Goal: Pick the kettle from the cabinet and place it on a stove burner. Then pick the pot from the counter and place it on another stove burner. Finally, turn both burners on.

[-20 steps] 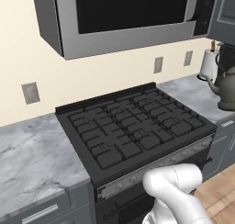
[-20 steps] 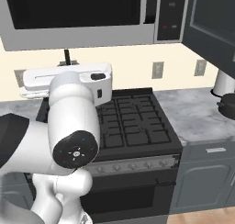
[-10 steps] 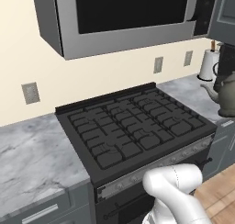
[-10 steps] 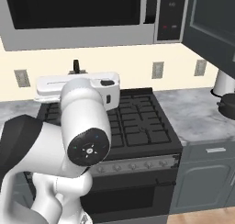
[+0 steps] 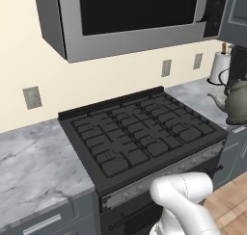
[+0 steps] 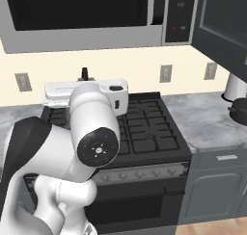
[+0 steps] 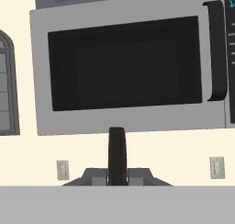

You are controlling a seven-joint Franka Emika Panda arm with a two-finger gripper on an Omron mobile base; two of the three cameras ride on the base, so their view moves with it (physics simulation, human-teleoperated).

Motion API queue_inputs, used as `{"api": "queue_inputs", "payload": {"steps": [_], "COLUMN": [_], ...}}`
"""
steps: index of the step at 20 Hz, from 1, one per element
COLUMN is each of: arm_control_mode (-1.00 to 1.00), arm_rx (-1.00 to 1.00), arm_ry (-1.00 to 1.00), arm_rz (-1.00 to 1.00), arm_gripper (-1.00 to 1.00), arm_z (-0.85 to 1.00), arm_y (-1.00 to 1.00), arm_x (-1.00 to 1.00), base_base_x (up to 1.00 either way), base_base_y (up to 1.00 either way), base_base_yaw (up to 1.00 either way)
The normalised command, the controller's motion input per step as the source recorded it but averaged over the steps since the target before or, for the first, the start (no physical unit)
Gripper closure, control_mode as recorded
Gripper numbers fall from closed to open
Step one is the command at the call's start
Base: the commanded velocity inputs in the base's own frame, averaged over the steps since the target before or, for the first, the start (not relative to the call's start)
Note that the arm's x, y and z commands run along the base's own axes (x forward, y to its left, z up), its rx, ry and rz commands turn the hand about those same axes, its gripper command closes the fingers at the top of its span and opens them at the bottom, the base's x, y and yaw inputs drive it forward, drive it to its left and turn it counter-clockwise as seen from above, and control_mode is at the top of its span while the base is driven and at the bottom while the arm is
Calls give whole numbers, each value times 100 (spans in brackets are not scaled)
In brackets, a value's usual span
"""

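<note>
- the claw, pinched shut on the kettle's handle, points level at the microwave on the wall above the stove burners.
- the kettle hangs from the claw at the far right of the left base view, just off the cooktop's edge, not on a grate; the dark pot rests further right along the marble counter, beside a white paper towel roll.
- the cabinet door hangs open above that corner; a high swing with the kettle could likely clip it.
- the jaws are shut on the kettle's thin arched handle.
- the spout faces the stove.
- both burners are bare, so turning the knobs now would light empty grates.
</note>
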Motion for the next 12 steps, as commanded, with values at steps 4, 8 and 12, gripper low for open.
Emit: {"api": "queue_inputs", "payload": {"steps": [4, 8, 12], "arm_control_mode": [-100, -100, -100], "arm_rx": [-8, -5, -1], "arm_ry": [15, 13, 5], "arm_rz": [0, 0, 0], "arm_gripper": [100, 100, 100], "arm_z": [0, 0, 0], "arm_y": [0, 0, -4], "arm_x": [19, 23, 13], "base_base_x": [0, 0, 0], "base_base_y": [0, 0, 0], "base_base_yaw": [0, 0, 0]}}
